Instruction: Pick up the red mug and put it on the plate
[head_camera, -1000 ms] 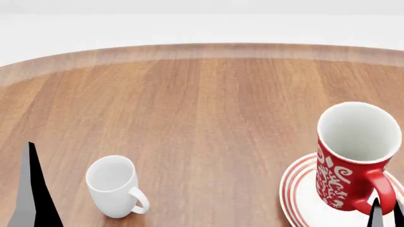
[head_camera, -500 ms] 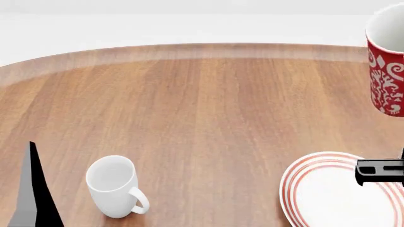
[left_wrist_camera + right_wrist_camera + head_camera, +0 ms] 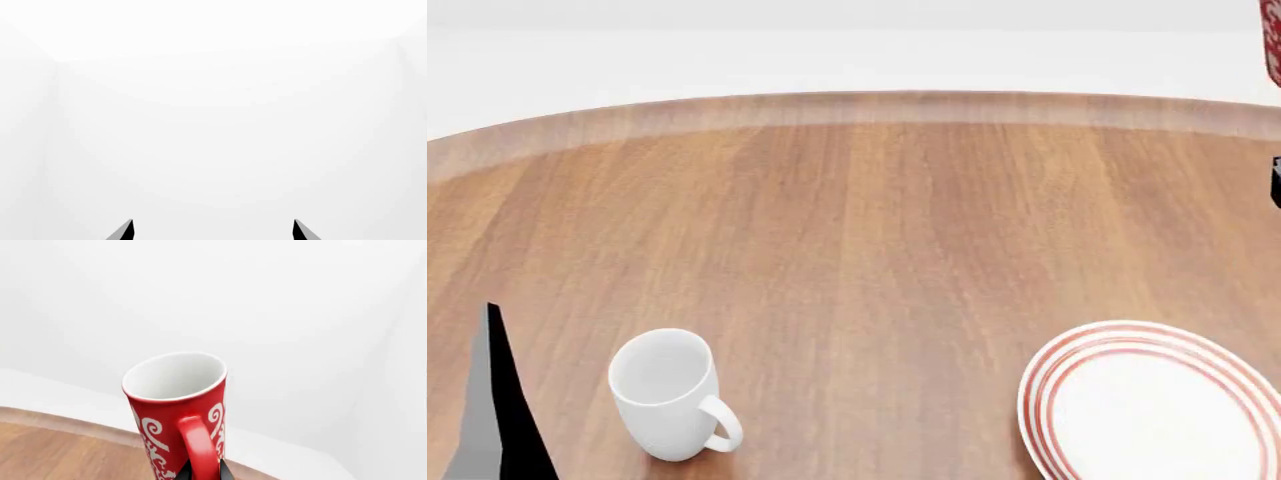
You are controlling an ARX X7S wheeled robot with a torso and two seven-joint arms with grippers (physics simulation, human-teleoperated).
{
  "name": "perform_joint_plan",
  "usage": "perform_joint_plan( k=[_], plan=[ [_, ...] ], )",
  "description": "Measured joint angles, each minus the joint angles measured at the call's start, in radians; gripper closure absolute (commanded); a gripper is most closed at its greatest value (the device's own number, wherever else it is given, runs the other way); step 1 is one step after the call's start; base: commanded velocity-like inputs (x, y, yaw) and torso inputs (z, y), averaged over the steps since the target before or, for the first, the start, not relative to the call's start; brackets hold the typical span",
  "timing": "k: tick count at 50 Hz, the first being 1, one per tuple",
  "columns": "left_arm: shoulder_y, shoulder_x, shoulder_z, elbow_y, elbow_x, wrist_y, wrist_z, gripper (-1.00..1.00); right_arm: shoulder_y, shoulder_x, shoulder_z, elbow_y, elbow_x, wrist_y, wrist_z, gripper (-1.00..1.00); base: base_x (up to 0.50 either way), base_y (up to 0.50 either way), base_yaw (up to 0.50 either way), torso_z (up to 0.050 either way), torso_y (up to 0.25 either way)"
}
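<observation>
Right tool [image 3: 202, 471]: only two dark finger tips show in the right wrist view, set on either side of the loop handle [image 3: 197, 447] of the red mug [image 3: 175, 412]. They are clenched on that handle, and the mug hangs upright off the desk, its white inside open to the camera. In the head view only a sliver of the mug's red wall shows at the upper right edge, high above the desk [image 3: 854, 250], with a dark piece of the right arm just below it at the same edge.

Left tool [image 3: 212, 231]: two dark tips stand well apart with nothing between them, released, facing blank white background.

The plate [image 3: 1094, 345] lies bare at the desk's near right, partly cut by the frame. A plain white mug [image 3: 667, 393] stands upright at the near left, handle toward the right.
</observation>
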Motion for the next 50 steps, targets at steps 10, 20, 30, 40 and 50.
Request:
perform_joint_plan(
  k=[10,20,30,40,50],
  plan=[
    [0.004,-0.004,-0.001,0.004,-0.001,0.002,-0.003,-1.00,0.139,-0.081,-0.107,0.155,-0.163,0.043,-0.139,1.00,0.00,0.00,0.00,0.000,0.001],
    [0.007,-0.007,0.001,0.011,0.001,0.002,-0.007,-1.00,0.210,-0.153,-0.172,0.310,-0.260,0.038,-0.244,1.00,0.00,0.00,0.00,0.000,0.000],
    [0.006,-0.009,0.002,0.018,0.000,-0.001,-0.009,-1.00,0.246,-0.211,-0.189,0.455,-0.284,0.024,-0.326,1.00,0.00,0.00,0.00,0.000,0.000],
    [0.005,-0.011,0.003,0.020,0.000,-0.004,-0.012,-1.00,0.247,-0.245,-0.166,0.534,-0.242,0.029,-0.368,1.00,0.00,0.00,0.00,0.000,0.001],
    [0.006,-0.014,0.004,0.021,0.001,-0.003,-0.015,-1.00,0.238,-0.275,-0.148,0.585,-0.208,0.016,-0.410,1.00,0.00,0.00,0.00,0.000,0.000]
  ],
)
